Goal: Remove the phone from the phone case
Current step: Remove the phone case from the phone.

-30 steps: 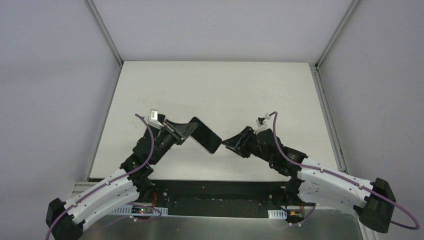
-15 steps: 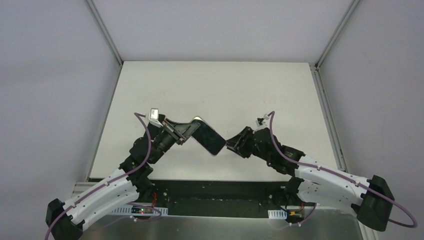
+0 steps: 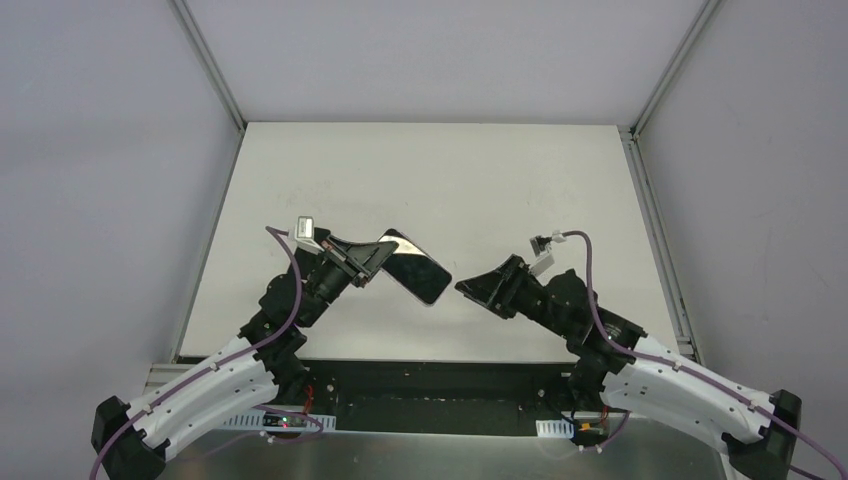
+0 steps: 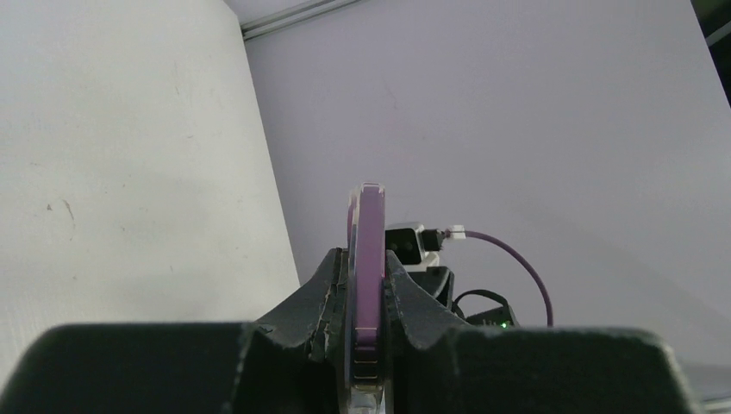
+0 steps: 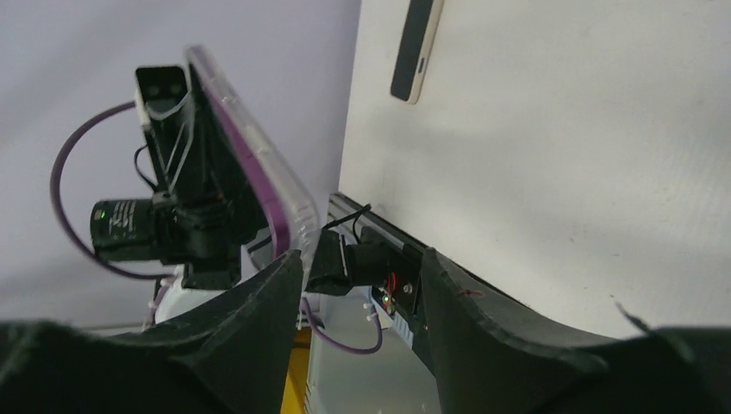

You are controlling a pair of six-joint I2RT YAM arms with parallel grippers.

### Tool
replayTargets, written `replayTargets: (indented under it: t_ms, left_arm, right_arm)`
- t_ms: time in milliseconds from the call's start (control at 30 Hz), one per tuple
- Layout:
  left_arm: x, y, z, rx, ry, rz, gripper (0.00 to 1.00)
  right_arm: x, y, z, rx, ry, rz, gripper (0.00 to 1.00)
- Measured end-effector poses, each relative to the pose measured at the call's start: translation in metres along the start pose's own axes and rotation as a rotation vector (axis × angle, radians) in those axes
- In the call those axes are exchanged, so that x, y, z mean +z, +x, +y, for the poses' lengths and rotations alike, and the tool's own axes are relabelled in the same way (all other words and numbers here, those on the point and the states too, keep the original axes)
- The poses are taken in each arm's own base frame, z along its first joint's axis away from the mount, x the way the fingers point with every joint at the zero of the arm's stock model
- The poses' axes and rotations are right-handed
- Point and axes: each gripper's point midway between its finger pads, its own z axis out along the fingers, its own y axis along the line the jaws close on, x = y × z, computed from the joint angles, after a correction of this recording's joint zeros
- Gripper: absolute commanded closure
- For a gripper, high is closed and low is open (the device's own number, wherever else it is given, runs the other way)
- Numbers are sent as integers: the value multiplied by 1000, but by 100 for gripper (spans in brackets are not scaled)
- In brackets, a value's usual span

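The phone in its case [image 3: 415,268] is a dark slab held above the table [image 3: 450,180], slanting down to the right. My left gripper [image 3: 372,262] is shut on its upper left end. In the left wrist view the purple edge in the clear case [image 4: 369,259] stands upright between the two fingers. My right gripper [image 3: 470,288] hangs just right of the phone's lower end, a small gap away, open and empty. In the right wrist view the clear, purple-lined case [image 5: 250,164] rises past the left finger [image 5: 259,310], outside the jaws.
The right wrist view shows a dark flat slab with a pale edge [image 5: 418,47] lying on the table near the left wall. Metal rails [image 3: 650,200] border the table, grey walls stand on three sides, and the arm bases [image 3: 430,400] line the near edge.
My right gripper has let go of the phone's lower end, opened wider and drawn back to the right. The left gripper still holds the phone, now lifted slightly.
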Motion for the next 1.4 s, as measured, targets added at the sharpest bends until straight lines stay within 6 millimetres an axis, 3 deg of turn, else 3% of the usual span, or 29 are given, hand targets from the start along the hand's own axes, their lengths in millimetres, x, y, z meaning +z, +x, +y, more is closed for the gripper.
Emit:
replayTargets:
  t_ms: [200, 400, 567, 1167, 1400]
  left_arm:
    - [6, -4, 10, -23, -45, -35, 100]
    - [9, -12, 4, -32, -42, -71, 100]
    - [10, -13, 0, -37, -35, -75, 100]
    - [12, -12, 3, -45, -47, -70, 100]
    - [12, -12, 3, -45, -47, -70, 100]
  right_arm:
    - [-2, 28, 18, -61, -117, 104, 44]
    - [-2, 45, 33, -99, -190, 162, 45]
    - [0, 40, 33, -99, -185, 129, 47]
    - [11, 33, 26, -83, -130, 86, 37]
    - [11, 33, 26, -82, -127, 82, 39]
